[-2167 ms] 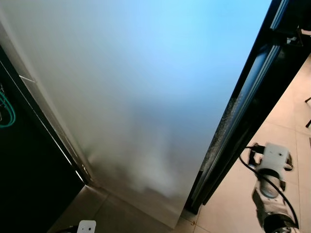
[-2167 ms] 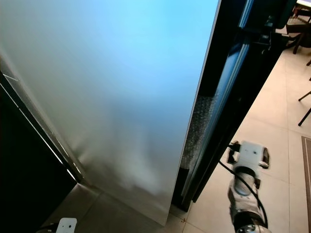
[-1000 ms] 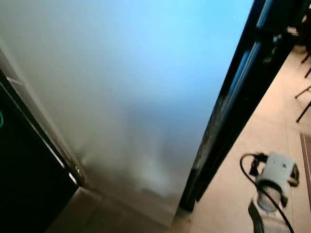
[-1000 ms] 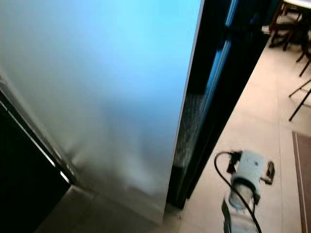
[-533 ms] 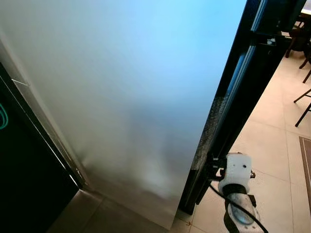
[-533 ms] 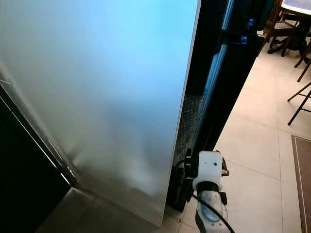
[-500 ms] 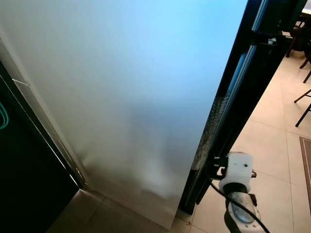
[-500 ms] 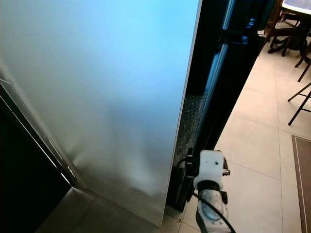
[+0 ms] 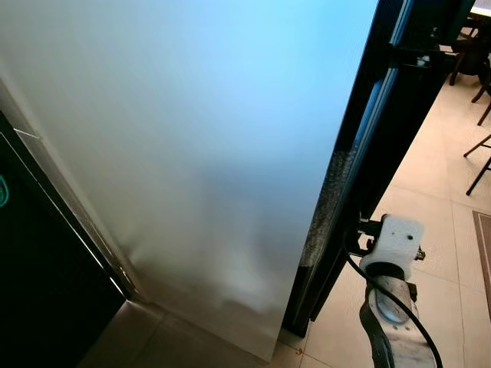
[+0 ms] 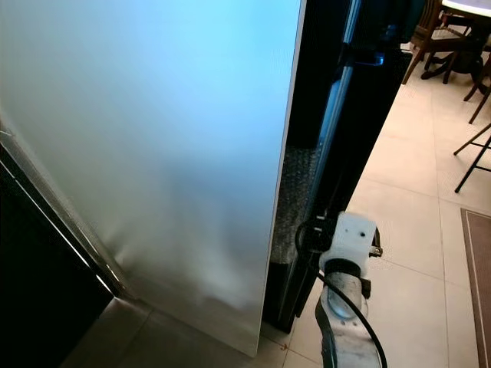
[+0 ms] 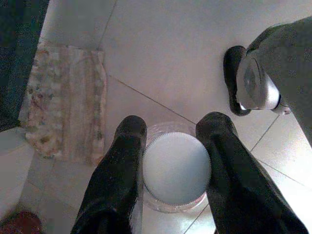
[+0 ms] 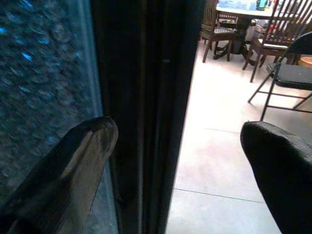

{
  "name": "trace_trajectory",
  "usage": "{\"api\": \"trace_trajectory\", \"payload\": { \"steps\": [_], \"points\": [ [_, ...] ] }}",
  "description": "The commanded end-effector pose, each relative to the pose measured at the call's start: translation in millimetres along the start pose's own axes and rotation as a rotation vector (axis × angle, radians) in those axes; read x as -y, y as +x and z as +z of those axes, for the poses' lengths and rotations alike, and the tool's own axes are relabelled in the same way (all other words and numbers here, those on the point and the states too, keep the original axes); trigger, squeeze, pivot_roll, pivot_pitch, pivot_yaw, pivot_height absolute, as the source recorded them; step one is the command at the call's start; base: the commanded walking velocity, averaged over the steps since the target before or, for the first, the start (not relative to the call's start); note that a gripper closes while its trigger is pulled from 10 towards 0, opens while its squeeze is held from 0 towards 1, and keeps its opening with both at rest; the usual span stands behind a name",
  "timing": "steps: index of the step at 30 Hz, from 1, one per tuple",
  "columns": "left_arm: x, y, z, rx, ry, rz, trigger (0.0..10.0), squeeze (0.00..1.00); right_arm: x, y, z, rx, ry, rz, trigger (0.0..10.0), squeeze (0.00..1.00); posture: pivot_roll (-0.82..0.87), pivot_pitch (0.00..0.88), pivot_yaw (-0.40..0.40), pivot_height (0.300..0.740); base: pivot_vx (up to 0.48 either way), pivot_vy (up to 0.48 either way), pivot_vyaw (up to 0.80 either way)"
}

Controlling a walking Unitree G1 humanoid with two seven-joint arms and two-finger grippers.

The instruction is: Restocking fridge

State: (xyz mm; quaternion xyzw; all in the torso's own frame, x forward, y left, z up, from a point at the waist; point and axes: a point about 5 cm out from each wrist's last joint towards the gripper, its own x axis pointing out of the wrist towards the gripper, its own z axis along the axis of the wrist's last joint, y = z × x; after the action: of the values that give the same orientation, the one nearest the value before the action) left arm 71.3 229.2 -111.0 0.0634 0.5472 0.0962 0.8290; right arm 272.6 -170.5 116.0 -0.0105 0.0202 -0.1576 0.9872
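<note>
One fridge door (image 9: 192, 153), pale and shut, spans the head view from 9 to 12 o'clock. The right end effector (image 12: 180, 161), fingers spread wide, hovers at the door's dark edge at 4 o'clock. The left end effector (image 11: 170, 146) clamps one white-lidded jar (image 11: 176, 168) above tiled floor (image 11: 161, 58). Three chairs (image 12: 287, 78) stand beyond.

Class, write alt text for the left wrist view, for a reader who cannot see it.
The left gripper holds a clear jar with a white lid between its two black fingers, above a pale tiled floor. A patterned mat lies on the tiles.
</note>
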Motion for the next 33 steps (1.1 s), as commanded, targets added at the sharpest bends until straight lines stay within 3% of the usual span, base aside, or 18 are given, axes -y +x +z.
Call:
{"api": "trace_trajectory", "payload": {
  "steps": [1,12,23,24,25,33],
  "points": [
    [-2.4,-0.8,-4,-0.014,0.019,0.001,10.0,0.00,-0.1,3.1,-2,-0.009,0.015,-0.009,10.0,1.00,-0.08,0.000,0.025,0.740,0.000,0.000,0.00],
    [-3.9,-0.1,-1,-0.005,0.024,0.000,10.0,0.00,-3.7,24.1,11,0.036,0.039,0.004,10.0,1.00,-0.08,0.000,0.038,0.740,0.000,0.000,0.00],
    [-4.2,0.1,0,0.001,0.023,0.000,10.0,0.00,-11.5,28.8,13,0.043,0.050,0.050,10.0,1.00,-0.07,0.000,0.039,0.740,0.000,0.000,0.00],
    [-4.3,0.1,0,0.001,0.022,-0.001,10.0,0.00,-11.7,28.8,12,0.043,0.050,0.049,10.0,0.11,-0.07,0.000,0.040,0.740,0.000,0.000,0.00],
    [-4.3,0.1,0,0.001,0.023,-0.001,10.0,0.00,-11.8,28.9,12,0.043,0.050,0.050,10.0,0.00,-0.07,0.000,0.040,0.740,0.000,0.000,0.00],
    [-3.9,0.1,0,0.002,0.025,-0.004,10.0,0.00,-13.2,31.6,11,0.036,0.050,0.067,10.0,0.00,-0.07,0.000,0.039,0.740,0.000,0.000,0.00]
  ]
}}
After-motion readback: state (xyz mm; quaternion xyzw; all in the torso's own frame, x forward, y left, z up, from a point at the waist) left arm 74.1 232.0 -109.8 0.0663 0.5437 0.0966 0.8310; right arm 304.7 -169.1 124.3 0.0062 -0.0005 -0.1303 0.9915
